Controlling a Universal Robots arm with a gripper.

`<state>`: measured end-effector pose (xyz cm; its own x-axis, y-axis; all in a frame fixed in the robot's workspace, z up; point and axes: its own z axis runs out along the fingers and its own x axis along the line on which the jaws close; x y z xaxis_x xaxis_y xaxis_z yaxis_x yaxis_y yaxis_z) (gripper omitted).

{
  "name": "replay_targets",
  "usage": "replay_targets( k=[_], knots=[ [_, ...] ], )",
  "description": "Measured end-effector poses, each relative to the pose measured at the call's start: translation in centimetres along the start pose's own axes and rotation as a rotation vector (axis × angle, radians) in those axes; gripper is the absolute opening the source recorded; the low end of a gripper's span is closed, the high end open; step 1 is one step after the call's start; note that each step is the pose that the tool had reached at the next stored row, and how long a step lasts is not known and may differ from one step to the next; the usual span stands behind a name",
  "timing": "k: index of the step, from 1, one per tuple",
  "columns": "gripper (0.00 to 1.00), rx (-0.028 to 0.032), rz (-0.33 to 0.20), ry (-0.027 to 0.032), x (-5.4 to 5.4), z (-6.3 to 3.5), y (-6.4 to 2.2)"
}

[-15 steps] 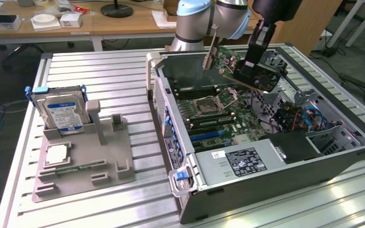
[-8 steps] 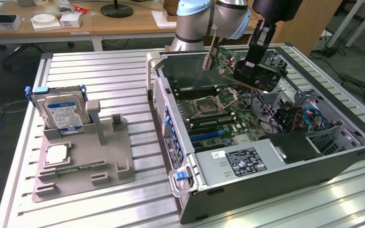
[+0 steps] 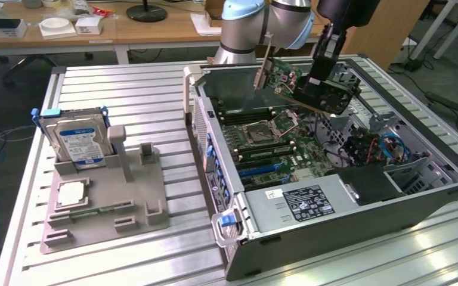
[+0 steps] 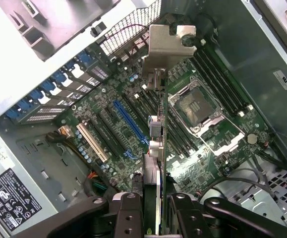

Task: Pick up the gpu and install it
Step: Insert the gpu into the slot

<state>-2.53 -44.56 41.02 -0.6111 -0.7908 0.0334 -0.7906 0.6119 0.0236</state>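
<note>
- gripper [image 3: 312, 89] is closed narrowly on the gpu [image 3: 281, 72], holding it in the air over the open computer case [image 3: 333, 220], in the upper middle of the exterior view.
- in the wrist view the gpu [image 4: 159, 148] shows edge-on between the fingers [image 4: 128, 215], with its bracket [image 4: 165, 44] at the far end, above the motherboard [image 4: 108, 99].
- gpu hangs tilted in the exterior view; lowered that way, its connector edge could miss the blue slot [image 4: 131, 121] and scrape nearby parts.
- bracket could catch on the case's rear wall.
- grip is on a thin board, so it may slip or twist when pushed.
- open processor socket [image 4: 200, 106] lies close; a stray bump could damage it.
</note>
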Motion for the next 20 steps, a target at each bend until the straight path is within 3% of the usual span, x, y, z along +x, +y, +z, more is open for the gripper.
replay_targets(
  k=[20],
  knots=[
    [0.26,0.0024,-0.071,0.0016,0.2,0.0,-0.16]
  ],
)
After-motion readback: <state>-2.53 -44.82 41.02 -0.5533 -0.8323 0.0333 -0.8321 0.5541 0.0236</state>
